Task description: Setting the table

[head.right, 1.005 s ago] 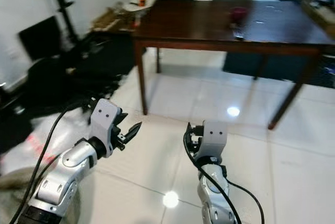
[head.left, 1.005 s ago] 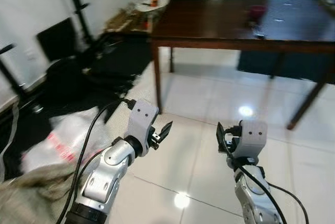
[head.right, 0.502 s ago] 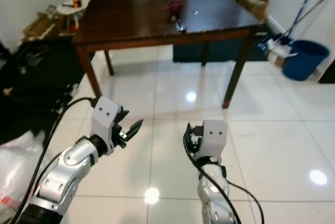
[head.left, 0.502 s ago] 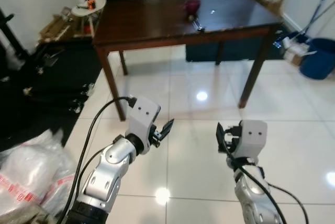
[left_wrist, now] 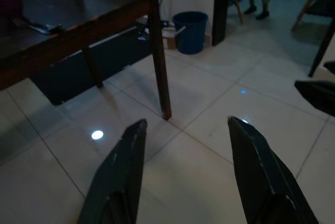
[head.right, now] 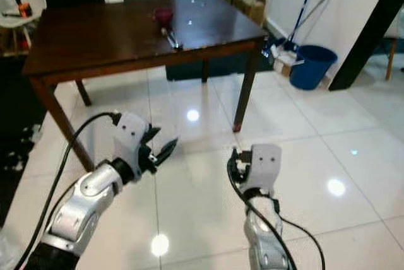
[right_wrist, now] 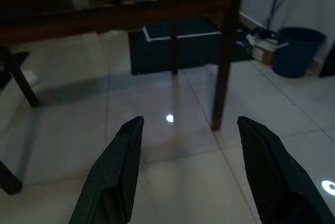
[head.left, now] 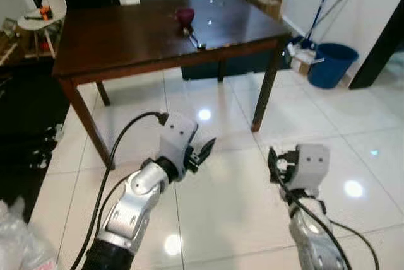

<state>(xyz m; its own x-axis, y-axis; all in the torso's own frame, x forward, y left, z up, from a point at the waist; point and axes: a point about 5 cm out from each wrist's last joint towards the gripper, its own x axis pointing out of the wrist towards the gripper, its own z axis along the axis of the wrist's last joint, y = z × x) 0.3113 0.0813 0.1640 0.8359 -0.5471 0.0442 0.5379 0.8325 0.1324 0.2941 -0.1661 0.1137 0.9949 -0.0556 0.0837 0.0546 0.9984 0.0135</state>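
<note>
Nearest: left tool [head.left: 203, 150], raised at waist height over the white tiled floor [head.left: 221, 194], its two black fingers [left_wrist: 123, 177] spread apart and holding nothing. Right tool [head.left: 278, 166] beside it, well apart from the left, fingers likewise parted in its wrist view, nothing between them.

Change noted: over the last second the whole view has swung from a cluttered corner with bags and black gear to the desk's right end, so the robot has turned; neither arm has altered its pose. Judged meaning: it is lining up on the desk, and nothing has yet been picked up or laid.

Middle distance: dark wooden desk [head.left: 126, 36], near edge and right front leg [head.left: 264, 90] facing the robot. Open tile lies between tools and desk; a straight approach looks unobstructed.

On the desk, towards its far middle: a small dark red cup [head.left: 184, 16], with cutlery [head.left: 194, 38] just beside it.

Far: white chair [head.left: 43, 11] at left, blue bucket [head.left: 332, 63] and mop handles at right, well clear of the path.
</note>
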